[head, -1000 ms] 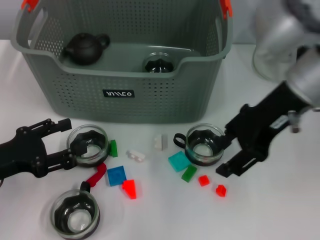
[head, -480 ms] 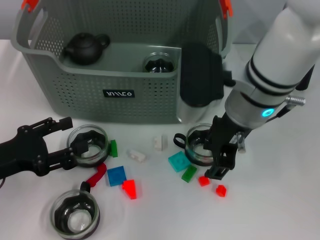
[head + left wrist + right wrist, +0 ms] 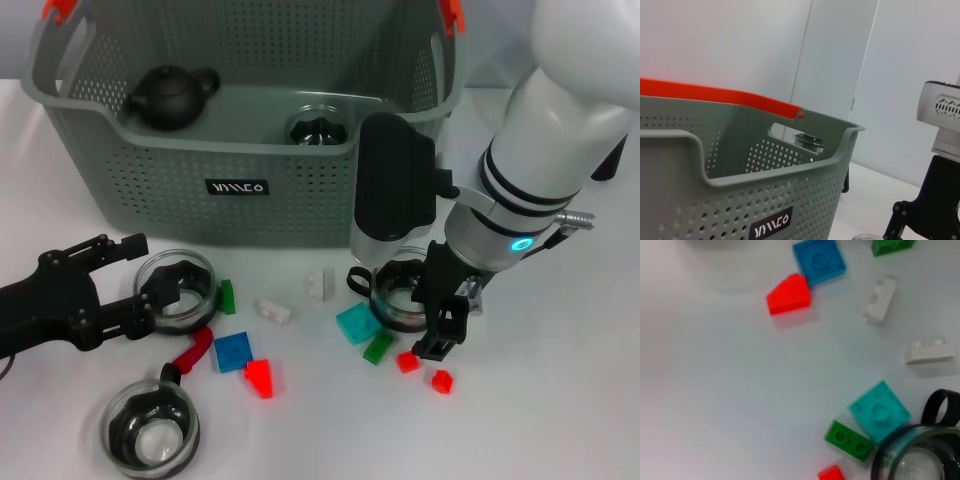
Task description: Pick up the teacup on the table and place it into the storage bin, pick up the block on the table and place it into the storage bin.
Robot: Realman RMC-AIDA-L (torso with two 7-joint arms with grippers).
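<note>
Right gripper (image 3: 428, 312) is sitting low over the right cup (image 3: 405, 291), fingers apart and straddling its near rim; not gripping yet as far as I can tell. That cup is standing upright on the table (image 3: 560, 420) in front of the bin (image 3: 240, 185), its handle pointing toward the white block (image 3: 317, 285).

For a clean grab: I'm judging one finger should go inside the rim and one outside, then squeeze gently since glass will slip or skate. Lift straight up first; the teal block (image 3: 357, 322) and green block (image 3: 378, 347) are lying just beside the cup's base and would get dragged on a sideways pull. Clear the bin's front wall before moving across.

Left gripper (image 3: 120, 285) is holding open in the air above the left cup (image 3: 178, 289), not clamped. A third cup (image 3: 152, 427) is sitting nearer the camera.
</note>
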